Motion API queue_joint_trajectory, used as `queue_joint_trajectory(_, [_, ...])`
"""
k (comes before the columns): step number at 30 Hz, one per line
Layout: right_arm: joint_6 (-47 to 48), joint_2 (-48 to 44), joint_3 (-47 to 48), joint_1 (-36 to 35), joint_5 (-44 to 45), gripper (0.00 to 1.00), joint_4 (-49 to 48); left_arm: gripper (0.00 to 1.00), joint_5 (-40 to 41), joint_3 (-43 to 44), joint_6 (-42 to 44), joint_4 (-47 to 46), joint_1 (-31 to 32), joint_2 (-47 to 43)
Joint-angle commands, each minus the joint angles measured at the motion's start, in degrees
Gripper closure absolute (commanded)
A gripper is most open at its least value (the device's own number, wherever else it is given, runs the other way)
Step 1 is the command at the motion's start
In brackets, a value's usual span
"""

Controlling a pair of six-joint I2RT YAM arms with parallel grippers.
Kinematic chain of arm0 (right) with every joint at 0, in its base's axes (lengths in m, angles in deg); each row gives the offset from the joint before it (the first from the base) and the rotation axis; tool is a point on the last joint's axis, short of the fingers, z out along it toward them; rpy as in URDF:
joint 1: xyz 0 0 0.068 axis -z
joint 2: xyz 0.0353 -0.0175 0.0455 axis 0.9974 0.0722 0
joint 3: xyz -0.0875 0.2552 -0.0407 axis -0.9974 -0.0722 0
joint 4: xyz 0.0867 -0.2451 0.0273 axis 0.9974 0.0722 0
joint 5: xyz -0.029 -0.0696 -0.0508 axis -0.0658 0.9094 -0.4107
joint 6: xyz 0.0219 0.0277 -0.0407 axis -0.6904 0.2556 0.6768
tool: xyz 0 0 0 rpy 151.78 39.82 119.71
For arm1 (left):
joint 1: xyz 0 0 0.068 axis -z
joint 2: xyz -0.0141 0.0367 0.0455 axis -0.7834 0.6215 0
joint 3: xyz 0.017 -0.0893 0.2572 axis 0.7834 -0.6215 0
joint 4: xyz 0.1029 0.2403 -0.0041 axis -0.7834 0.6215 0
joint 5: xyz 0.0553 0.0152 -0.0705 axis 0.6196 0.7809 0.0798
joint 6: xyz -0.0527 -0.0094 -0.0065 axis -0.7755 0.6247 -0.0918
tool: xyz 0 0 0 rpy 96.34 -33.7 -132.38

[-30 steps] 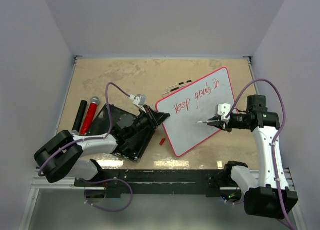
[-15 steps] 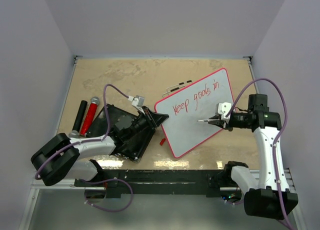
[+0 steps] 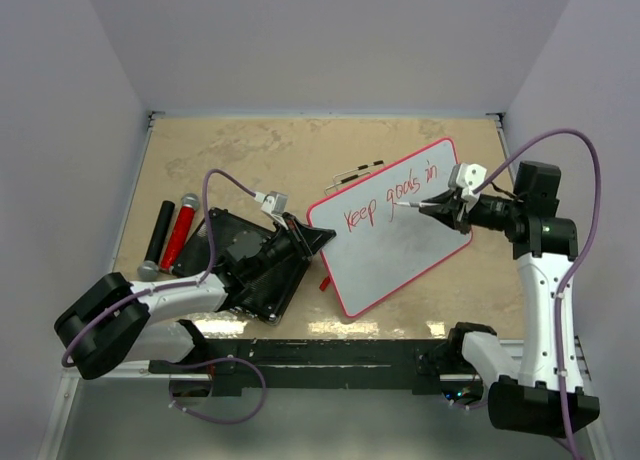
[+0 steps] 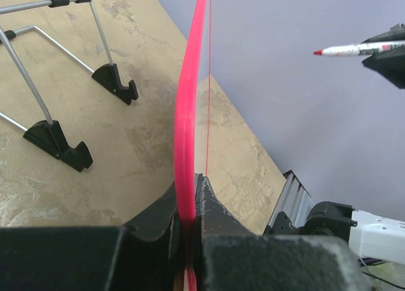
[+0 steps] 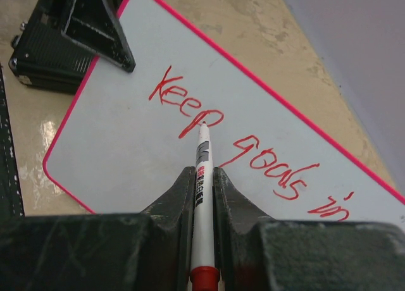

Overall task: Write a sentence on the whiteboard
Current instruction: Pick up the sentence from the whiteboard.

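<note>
Remote inspection, both arms in view.

1. The whiteboard (image 3: pixel 400 252) sits right of centre on the desk (image 3: pixel 250 150), turned at an angle, with its left corner nearest the left arm. The left wrist view shows its red rim (image 4: pixel 186 114) edge-on. I cannot tell whether the far side rests on the desk.
2. The sentence (image 3: pixel 392 198) is one line of red handwriting along the board's upper part, and I read it as "Keep goals in". The board is bare white below it.
3. The left claw (image 3: pixel 318 237) is pressed together on the board's left corner, with the rim pinched between its two black fingers (image 4: pixel 166 212).
4. The right claw (image 3: pixel 432 210) is clamped on a white marker (image 3: pixel 413 208) that points left across the board. The right wrist view has the red tip lined up with the tail of "Keep" (image 5: pixel 183 104). The left wrist view shows the marker (image 4: pixel 354 49) clearly apart from the board face, so the tip is not touching.
5. A black ribbed slab (image 3: pixel 222 240) lies under the left arm, beside the board's corner.
6. A black tube (image 3: pixel 160 230) and a red tube (image 3: pixel 180 232) lie side by side at the desk's left edge.
7. A folding wire stand (image 3: pixel 358 170) lies just behind the board's upper edge.
8. A small red cap (image 3: pixel 324 282) lies on the desk by the board's lower left edge.
</note>
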Motion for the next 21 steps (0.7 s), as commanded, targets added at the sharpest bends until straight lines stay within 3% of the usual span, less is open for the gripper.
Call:
queue_joint_trajectory(1, [-7.84, 0.76, 3.75, -0.16, -4.55, 1.00, -4.20, 1.00, -0.93, 0.59, 5.69, 2.51, 0.17, -0.64])
queue_joint_trajectory(21, [10.10, -1.26, -2.49, 0.72, -5.34, 1.00, 9.87, 1.00, -2.08, -1.16, 4.90, -2.32, 0.08, 1.03])
